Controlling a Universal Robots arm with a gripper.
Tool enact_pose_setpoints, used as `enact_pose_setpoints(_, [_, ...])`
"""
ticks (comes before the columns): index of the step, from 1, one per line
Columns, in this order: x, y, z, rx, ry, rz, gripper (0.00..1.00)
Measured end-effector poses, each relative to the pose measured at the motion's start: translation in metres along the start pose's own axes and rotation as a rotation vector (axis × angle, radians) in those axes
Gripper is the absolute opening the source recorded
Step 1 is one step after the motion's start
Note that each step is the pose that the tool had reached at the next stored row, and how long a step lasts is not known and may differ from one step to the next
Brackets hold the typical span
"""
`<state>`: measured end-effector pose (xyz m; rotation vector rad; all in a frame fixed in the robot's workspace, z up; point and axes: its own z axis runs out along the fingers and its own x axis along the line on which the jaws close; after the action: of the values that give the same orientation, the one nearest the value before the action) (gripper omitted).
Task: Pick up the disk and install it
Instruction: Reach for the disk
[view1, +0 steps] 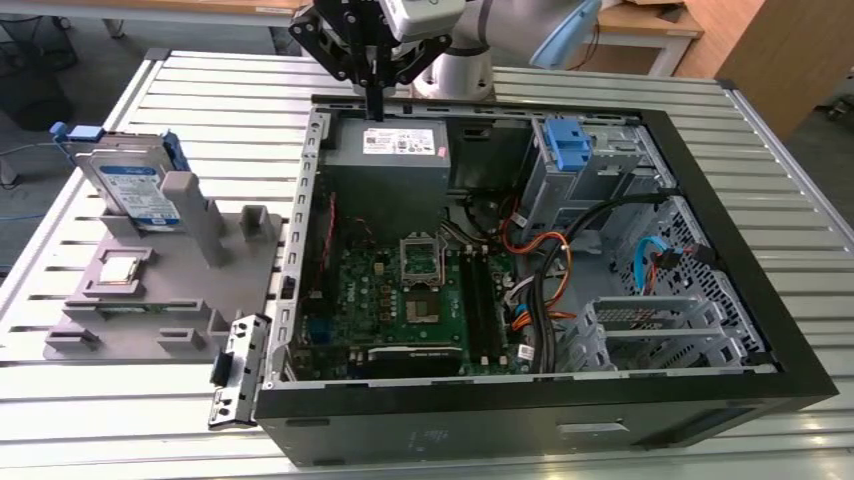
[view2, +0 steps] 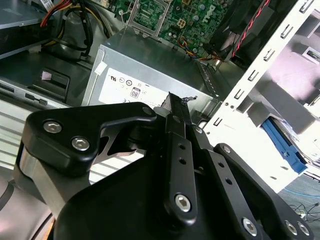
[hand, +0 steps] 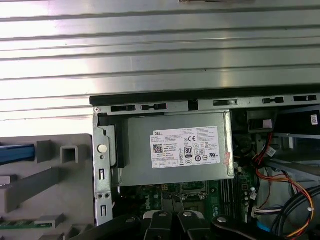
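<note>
Slatted table (view1: 200, 85): disk (view1: 134, 188) stands on edge in grey holder (view1: 174, 290) (label showing); gripper (view1: 375, 108) clenched, empty.

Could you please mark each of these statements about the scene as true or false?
1. The disk stands upright in the grey holder, outside the computer case. True.
2. The tool grips the disk. False: it is shut on nothing and hangs over the power supply, well apart from the disk.
3. The case lies open, with the motherboard showing. True.
4. The blue bracket lies on the table beside the grey holder. False: it sits in the drive bay inside the case.
</note>
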<state>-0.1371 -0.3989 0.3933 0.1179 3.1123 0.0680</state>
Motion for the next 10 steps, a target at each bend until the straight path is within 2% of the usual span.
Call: enact_pose_setpoints(10, [0.0002,0.0000,0.0000,0.0000,0.0000,0.000,0.11])
